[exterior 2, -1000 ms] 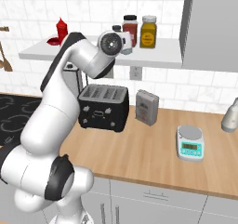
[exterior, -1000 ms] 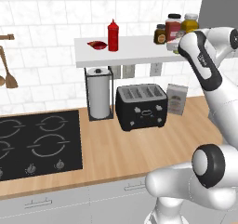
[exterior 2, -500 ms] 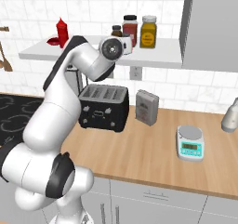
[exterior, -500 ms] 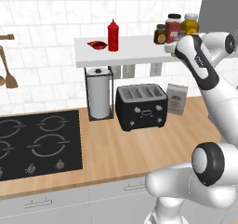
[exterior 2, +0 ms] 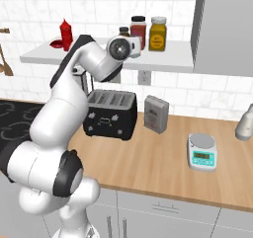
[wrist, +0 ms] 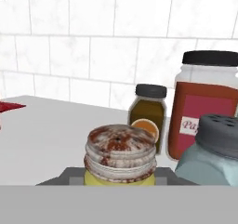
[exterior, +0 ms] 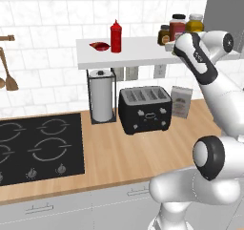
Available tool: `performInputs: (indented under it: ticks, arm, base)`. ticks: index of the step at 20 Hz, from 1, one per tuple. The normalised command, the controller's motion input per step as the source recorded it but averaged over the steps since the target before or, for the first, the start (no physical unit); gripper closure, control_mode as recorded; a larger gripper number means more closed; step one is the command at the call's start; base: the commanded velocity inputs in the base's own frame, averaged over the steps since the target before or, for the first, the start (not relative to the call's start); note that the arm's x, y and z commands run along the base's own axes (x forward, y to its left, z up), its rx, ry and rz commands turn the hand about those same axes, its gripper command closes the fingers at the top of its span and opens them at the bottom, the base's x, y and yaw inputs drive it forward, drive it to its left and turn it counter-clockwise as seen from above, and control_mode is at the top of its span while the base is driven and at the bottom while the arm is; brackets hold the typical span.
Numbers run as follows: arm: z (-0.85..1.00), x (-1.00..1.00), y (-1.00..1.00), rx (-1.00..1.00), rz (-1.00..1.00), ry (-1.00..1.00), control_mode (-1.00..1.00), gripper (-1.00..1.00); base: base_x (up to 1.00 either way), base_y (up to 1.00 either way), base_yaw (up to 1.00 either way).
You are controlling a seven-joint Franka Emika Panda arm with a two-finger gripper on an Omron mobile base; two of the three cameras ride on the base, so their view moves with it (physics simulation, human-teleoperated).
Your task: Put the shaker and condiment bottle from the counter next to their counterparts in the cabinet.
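Up on the cabinet (exterior: 143,55), in the left base view, the condiment bottle (exterior: 116,36) stood upright just beside the small red counterpart (exterior: 100,46), so that half of the job looked done. The arm's wrist reached to the shelf's right end, near the red-labelled jar (exterior: 177,27) and the yellow jar (exterior: 194,23); the hand itself was hidden behind the wrist.

From the right base view, the wrist sat in front of the same jars (exterior 2: 138,31), and the surface (exterior 2: 163,168) below carried the toaster (exterior 2: 109,114) and a scale (exterior 2: 202,152).

Close before the hand camera, the shaker (wrist: 120,155) showed its grey, rust-stained cap and a strip of yellow-green body, sitting low between the jaws, which appeared closed around it, though the fingertips were not visible. The pale blue shaker (wrist: 211,153) stood just to its right, the dark spice bottle (wrist: 148,112) behind. The shaker looked light, rigid and smooth-sided; a grip on the body under the cap seemed soundest, and it might tip if released tilted.
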Motion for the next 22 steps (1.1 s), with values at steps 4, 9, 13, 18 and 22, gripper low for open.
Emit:
performInputs:
  ticks: [4, 9, 13, 18, 22]
  arm:
    - [-0.06, 0.28, 0.00, 0.00, -0.01, 0.00, -1.00, 1.00]
    - [-0.31, 0.06, 0.00, 0.00, 0.00, -0.02, -1.00, 1.00]
    - [-0.43, -0.05, 0.15, 0.00, 0.00, -0.14, -1.00, 1.00]
    - [-0.44, -0.01, 0.26, 0.00, 0.00, -0.15, -1.00, 1.00]
    - [-0.36, 0.00, 0.26, 0.00, 0.00, -0.12, -1.00, -1.00]
  base:
    - [0.00, 0.00, 0.00]
    - [0.00, 0.00, 0.00]
    - [0.00, 0.00, 0.00]
    - [0.00, 0.00, 0.00]
    - [0.00, 0.00, 0.00]
